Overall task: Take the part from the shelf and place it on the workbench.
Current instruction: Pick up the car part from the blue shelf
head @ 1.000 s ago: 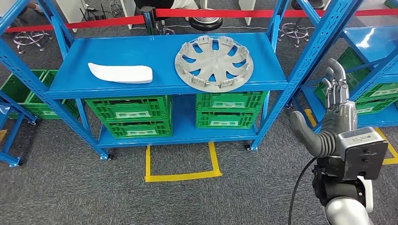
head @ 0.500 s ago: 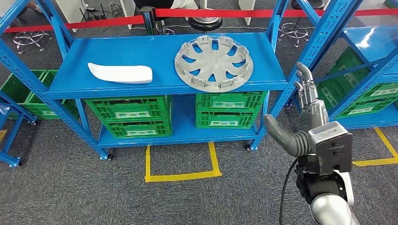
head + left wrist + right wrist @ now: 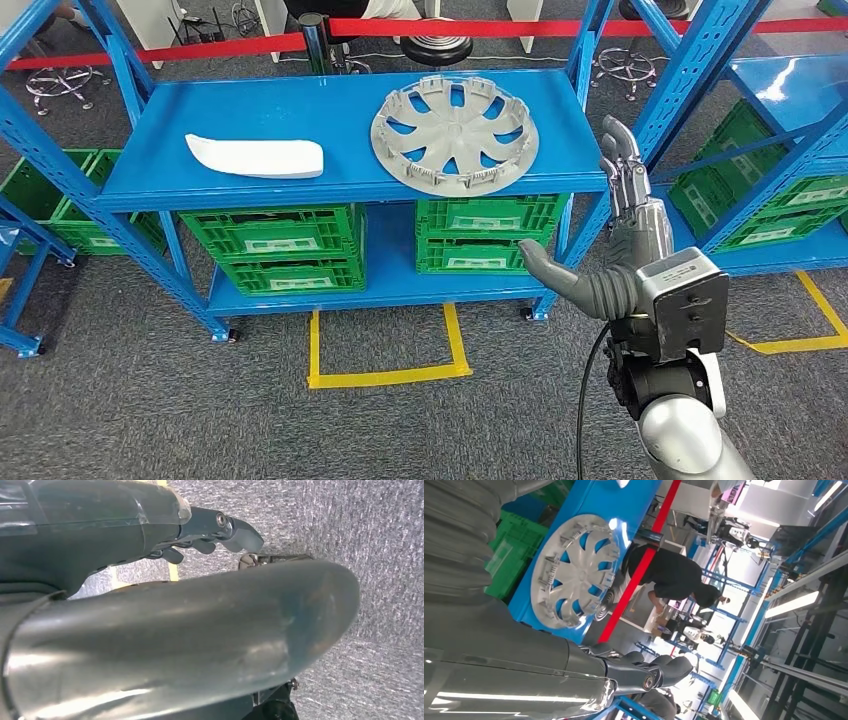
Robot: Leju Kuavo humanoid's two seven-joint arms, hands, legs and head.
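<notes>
A grey wheel cover (image 3: 455, 122) lies flat on the right half of the blue shelf's top board (image 3: 340, 110). A white curved part (image 3: 255, 156) lies on the left half. My right hand (image 3: 625, 230) is raised just off the shelf's right front corner, fingers straight and thumb spread, holding nothing. It stands beside the wheel cover and apart from it. The right wrist view looks past the right hand's fingers (image 3: 649, 672) at the wheel cover (image 3: 574, 572). My left hand (image 3: 200, 530) hangs over the grey carpet with nothing in it.
Green crates (image 3: 285, 245) fill the lower board of the shelf. A second blue rack (image 3: 790, 90) with green crates stands to the right. A yellow square (image 3: 385, 375) marks the floor in front. Behind the shelf run a red barrier (image 3: 250, 45) and a person (image 3: 674, 575).
My right hand has swung left from beside the right-hand rack to the shelf's right front corner, closer to the wheel cover. The parts on the shelf have not moved.
</notes>
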